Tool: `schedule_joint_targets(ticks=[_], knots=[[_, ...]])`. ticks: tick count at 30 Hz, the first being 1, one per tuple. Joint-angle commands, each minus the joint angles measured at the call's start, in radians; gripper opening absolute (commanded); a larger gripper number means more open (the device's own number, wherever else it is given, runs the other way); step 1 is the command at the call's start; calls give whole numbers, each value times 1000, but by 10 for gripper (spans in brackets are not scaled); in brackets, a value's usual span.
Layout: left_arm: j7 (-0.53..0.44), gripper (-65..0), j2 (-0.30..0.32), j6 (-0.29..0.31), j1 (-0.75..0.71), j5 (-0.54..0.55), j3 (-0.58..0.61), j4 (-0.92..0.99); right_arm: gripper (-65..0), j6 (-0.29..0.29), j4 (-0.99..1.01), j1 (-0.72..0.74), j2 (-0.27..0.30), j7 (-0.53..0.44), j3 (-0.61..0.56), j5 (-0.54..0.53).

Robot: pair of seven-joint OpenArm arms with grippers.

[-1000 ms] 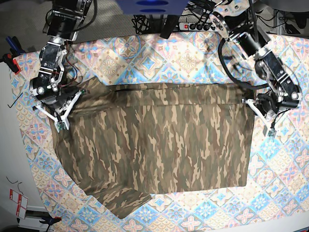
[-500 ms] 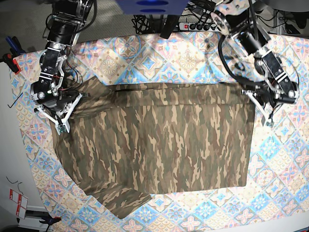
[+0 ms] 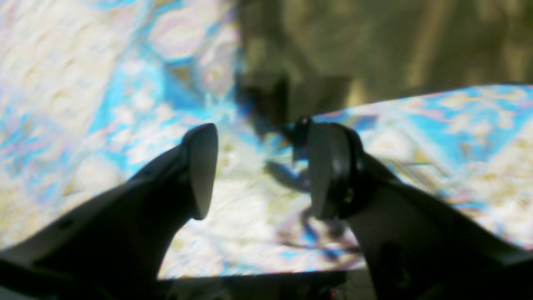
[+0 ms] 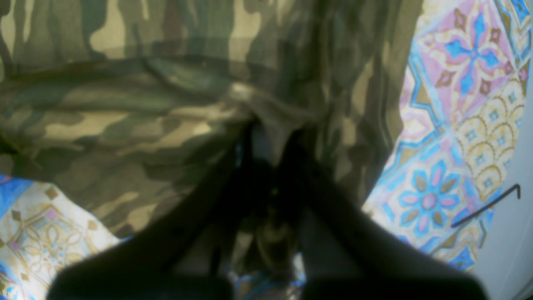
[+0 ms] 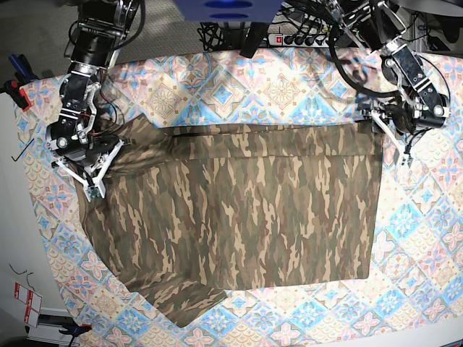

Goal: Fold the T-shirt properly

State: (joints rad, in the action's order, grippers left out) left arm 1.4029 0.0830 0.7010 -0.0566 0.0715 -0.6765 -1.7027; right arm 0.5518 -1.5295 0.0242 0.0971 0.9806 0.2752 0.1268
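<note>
The camouflage T-shirt (image 5: 246,210) lies spread over the middle of the table, with a folded flap sticking out at its near left. My right gripper (image 5: 92,186) is at the shirt's left edge. In the right wrist view this gripper (image 4: 268,143) is shut on a bunched pinch of the T-shirt (image 4: 166,104). My left gripper (image 5: 396,143) hangs just off the shirt's far right corner. In the left wrist view that gripper (image 3: 262,171) is open with nothing between its fingers, and the T-shirt (image 3: 374,46) corner lies just beyond the fingertips.
A pastel blue-pink tile-patterned cloth (image 5: 289,94) covers the table under the shirt. A power strip (image 5: 296,37) and cables lie at the back edge. Clamps (image 5: 14,87) and a thin black bent tool (image 4: 487,204) sit at the cloth's left edge.
My left gripper opened, let go of the shirt's far right corner and moved toward the back of the table. The right gripper has kept its grip and hardly moved.
</note>
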Motion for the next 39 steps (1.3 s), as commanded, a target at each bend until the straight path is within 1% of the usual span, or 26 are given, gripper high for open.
schedule_joint_targets(ticks=[1,4,9,17,19,23,27,29,35,39], knots=[[-7,-322,14,-3,7,17,-4,-13,-648,-3,-18,15,11,-12,2,-3],[-7,-322,14,-3,4,40,-4,-13,-648,-3,-18,13,11,-12,2,-3],[-7,-322,14,-3,2,38,-4,-13,-648,-3,-18,13,13,-10,2,-3],[-7,-322,19,-3,-61,37,-5,-13,-648,-3,-18,13,14,-10,2,-3],[-63,-322,16,-3,-76,35,-5,-4,-648,-3,-18,13,14,-10,2,-3],[-90,-322,18,-3,-71,44,-5,80,-648,-3,-18,13,14,-10,2,-3],[-181,-323,16,-3,-50,47,-7,169,-648,-2,-18,12,14,-10,2,-3],[-199,-323,14,-3,-50,47,-7,174,-648,-2,-18,12,14,-10,2,-3],[-207,-323,13,-3,-44,49,-85,174,-648,-2,-18,12,16,-10,2,-3],[-288,-323,13,-3,-44,49,-160,174,-648,-2,-18,12,16,-10,2,-3]])
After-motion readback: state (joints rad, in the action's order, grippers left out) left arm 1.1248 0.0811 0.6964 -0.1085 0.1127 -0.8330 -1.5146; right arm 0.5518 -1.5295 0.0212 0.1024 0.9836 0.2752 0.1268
